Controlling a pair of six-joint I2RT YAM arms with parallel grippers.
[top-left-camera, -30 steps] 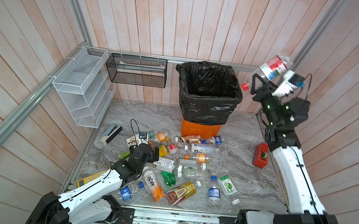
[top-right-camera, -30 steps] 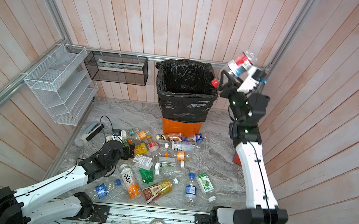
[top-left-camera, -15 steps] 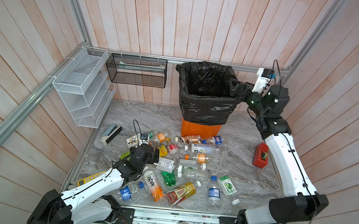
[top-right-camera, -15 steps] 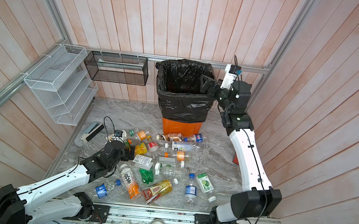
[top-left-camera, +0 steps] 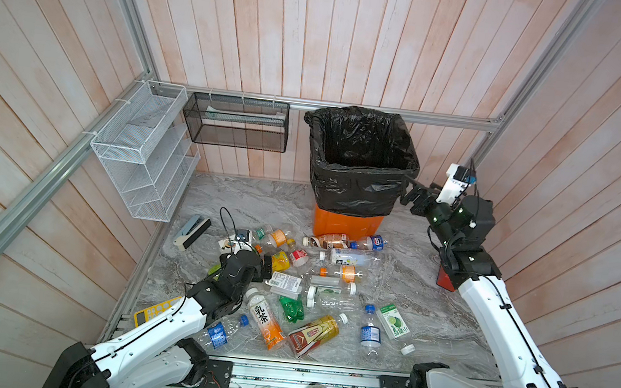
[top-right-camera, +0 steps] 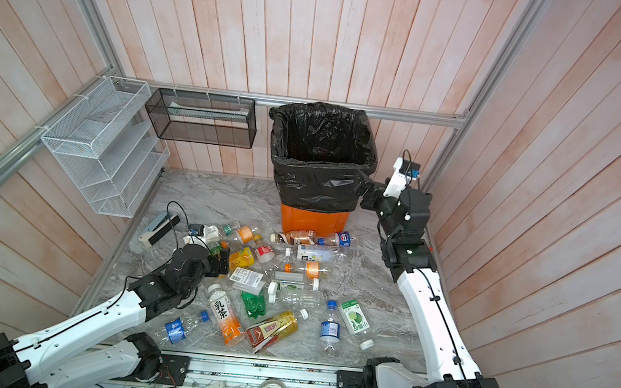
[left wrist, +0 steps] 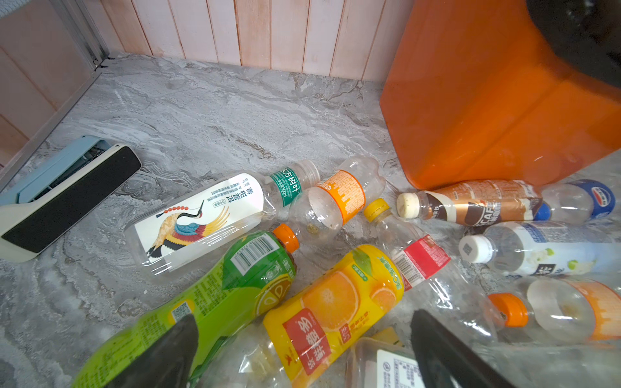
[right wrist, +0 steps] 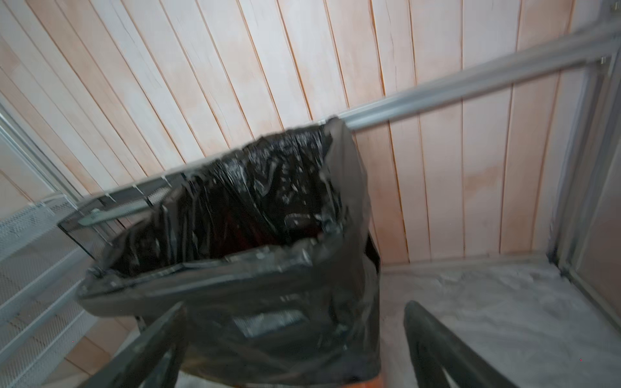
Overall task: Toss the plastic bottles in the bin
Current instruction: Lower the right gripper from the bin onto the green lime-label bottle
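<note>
In both top views the bin [top-left-camera: 345,225] stands at the surface's [top-left-camera: 401,293] back edge, with the bottles [top-left-camera: 349,256] strewn before it toward the front. The right hand [top-left-camera: 408,189] hangs wide open and empty beside the bin's rim, apparently free to fetch another. Left wrist view: the left hand [left wrist: 302,352] is open low over a yellow-labelled bottle [left wrist: 332,302], with a green bottle [left wrist: 215,295] crowding close alongside. Right wrist view: only the black bag [right wrist: 268,312] shows between spread fingers [right wrist: 433,346].
</note>
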